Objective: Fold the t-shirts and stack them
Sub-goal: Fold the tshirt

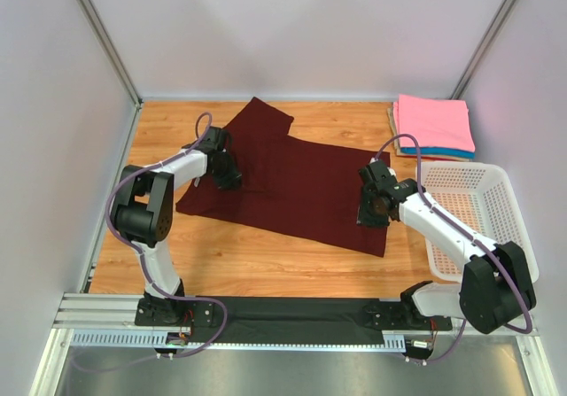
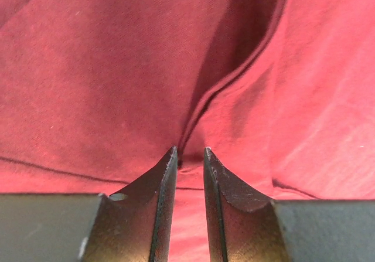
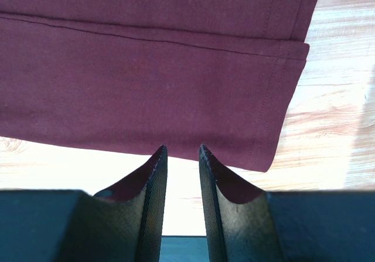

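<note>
From above, the maroon t-shirt (image 1: 301, 188) lies partly folded on the worktop (image 1: 230, 263). The folded tees (image 1: 434, 123) are stacked at the back right, behind the basket (image 1: 478, 210). The left tool (image 1: 225, 173) rests on the shirt's left part and the right tool (image 1: 372, 206) is at its right edge.

Left wrist: the tool is narrow and at a ridge of cloth; I cannot tell whether it pinches it.

Right wrist: the tool is narrow too, with its tips at the shirt's edge; it holds nothing. If only one side grips, a lift would likely drag the shirt askew.

No legible text, label or number on anything.
</note>
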Controlling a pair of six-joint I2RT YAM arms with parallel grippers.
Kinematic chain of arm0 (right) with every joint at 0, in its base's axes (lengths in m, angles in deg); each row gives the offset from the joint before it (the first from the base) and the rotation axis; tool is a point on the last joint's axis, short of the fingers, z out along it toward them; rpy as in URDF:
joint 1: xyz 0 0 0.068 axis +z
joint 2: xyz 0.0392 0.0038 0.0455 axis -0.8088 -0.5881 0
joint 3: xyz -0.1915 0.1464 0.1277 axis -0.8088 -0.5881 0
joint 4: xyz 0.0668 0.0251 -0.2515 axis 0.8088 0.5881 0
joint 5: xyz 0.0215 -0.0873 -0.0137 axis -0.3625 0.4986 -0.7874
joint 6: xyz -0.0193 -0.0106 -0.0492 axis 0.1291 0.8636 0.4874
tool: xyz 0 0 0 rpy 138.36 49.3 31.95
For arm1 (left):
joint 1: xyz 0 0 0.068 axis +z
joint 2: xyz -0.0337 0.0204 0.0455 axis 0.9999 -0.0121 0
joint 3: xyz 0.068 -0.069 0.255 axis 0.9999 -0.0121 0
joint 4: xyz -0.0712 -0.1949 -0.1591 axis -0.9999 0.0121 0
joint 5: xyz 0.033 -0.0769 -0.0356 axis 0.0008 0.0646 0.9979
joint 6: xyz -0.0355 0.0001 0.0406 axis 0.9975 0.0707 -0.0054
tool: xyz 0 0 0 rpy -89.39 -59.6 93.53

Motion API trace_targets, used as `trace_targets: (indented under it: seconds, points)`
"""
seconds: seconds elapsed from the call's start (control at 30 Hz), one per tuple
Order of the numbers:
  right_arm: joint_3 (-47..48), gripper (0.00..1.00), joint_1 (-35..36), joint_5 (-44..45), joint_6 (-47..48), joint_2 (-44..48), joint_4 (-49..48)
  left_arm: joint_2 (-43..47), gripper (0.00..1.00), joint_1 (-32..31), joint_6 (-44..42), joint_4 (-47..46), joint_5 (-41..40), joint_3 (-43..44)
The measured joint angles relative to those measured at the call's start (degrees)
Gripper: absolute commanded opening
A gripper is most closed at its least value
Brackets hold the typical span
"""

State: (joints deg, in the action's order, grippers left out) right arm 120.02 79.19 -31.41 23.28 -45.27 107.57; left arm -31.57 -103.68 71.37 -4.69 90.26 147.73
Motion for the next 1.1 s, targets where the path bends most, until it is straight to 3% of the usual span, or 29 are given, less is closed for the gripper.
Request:
trace_targets:
  seconds: [0.17, 0.43, 1.1]
  points:
    - [0.0, 0.29, 0.0, 0.0, 0.0, 0.0, -0.04, -0.09, 0.29, 0.0, 0.13, 1.18, -0.48, 0.0]
    - [0.0, 0.29, 0.0, 0.07, 0.0, 0.0, -0.04, -0.35, 0.0, 0.0, 0.5, 1.64, -0.55, 0.42]
    - [0.0, 0.29, 0.0, 0.22, 0.17, 0.04, -0.02, -3.89, 0.0, -2.78, -0.55, -1.05, 5.51, 12.61]
